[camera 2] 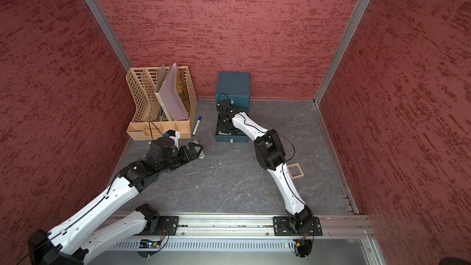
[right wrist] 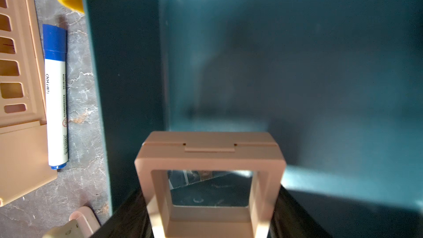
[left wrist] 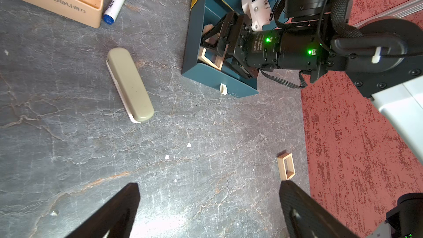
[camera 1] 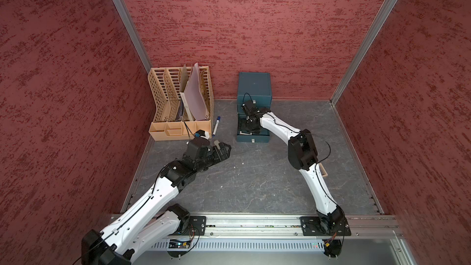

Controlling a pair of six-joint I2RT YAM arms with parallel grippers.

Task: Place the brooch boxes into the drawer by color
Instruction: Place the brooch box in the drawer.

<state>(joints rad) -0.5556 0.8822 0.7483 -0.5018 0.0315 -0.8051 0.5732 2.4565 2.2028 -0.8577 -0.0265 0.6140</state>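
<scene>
My right gripper (right wrist: 210, 194) is shut on a tan brooch box (right wrist: 210, 154), a square frame with a see-through centre, held down inside the open teal drawer (right wrist: 297, 65). In both top views that gripper (camera 1: 248, 126) (camera 2: 225, 123) reaches into the drawer (camera 1: 252, 139). A second tan brooch box (camera 2: 295, 170) (left wrist: 286, 165) lies on the table to the right, half hidden by the right arm in a top view (camera 1: 323, 170). My left gripper (left wrist: 208, 185) (camera 1: 226, 147) hovers open over bare table with nothing between its fingers.
A beige-grey oblong block (left wrist: 129, 85) lies beside the left gripper. A beige file organiser (camera 1: 178, 128) stands at the back left, with a blue-capped marker (camera 1: 216, 124) next to it. The teal cabinet (camera 1: 254, 85) backs against the red wall.
</scene>
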